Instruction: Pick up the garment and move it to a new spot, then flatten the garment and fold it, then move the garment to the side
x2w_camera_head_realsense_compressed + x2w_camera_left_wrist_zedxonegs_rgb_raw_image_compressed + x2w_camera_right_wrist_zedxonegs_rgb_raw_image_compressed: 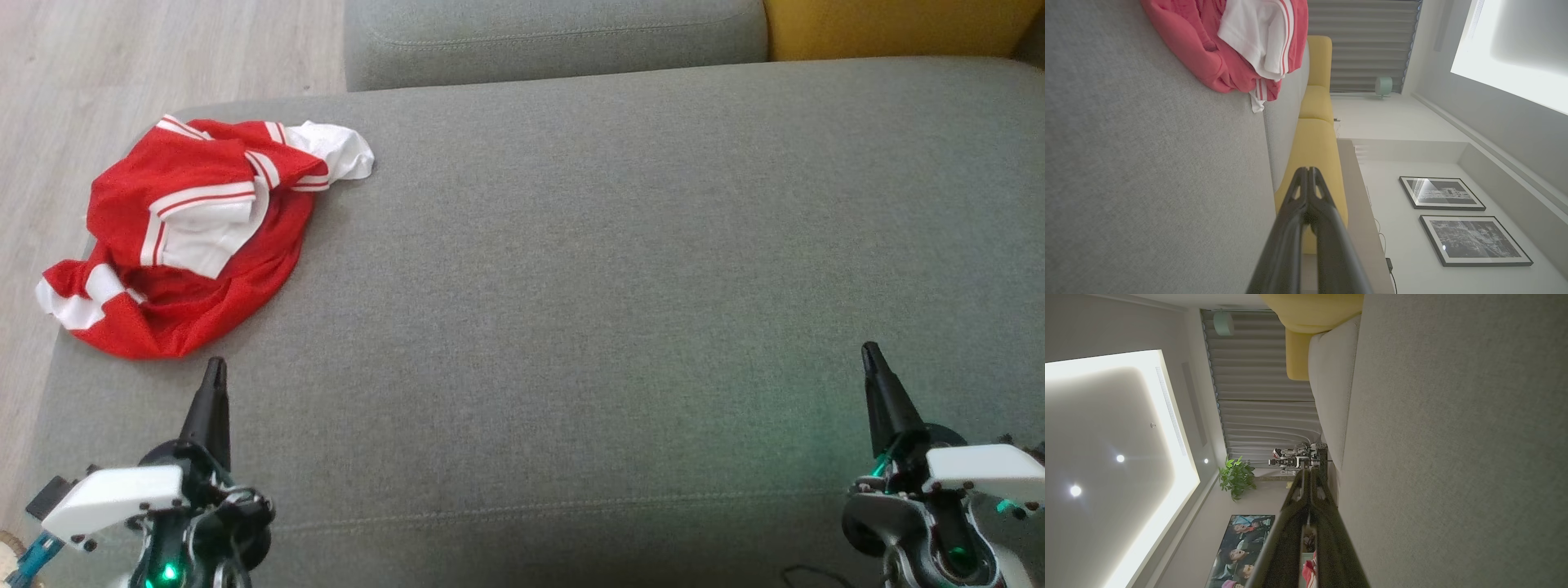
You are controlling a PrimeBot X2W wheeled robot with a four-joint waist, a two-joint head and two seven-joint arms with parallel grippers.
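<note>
Grey sofa seat (571,286) lies under both your arms, with pale wood floor (122,65) off its left edge. Your left end effector (215,365) is pinched fully together, the two dark fingers meeting in one point with nothing between them, over bare fabric. Your left wrist view agrees: left end effector (1308,171) narrow, tips touching, empty. Your right end effector (870,353) is also closed to a single point and empty over bare seat, and it looks the same in the right wrist view (1310,472).

The garment (188,237), a red shirt with white striped trim, lies crumpled just ahead of your left end effector, slightly to its left and not touching it. It is well apart from your right end effector, far off to that one's left. A white sleeve (339,151) sticks out on the heap's far side. In the left wrist view the garment (1208,53) sits ahead of the closed fingers.

Beyond both end effectors is a grey back cushion (555,41), and a yellow cushion (890,28) lies ahead of the right one.
</note>
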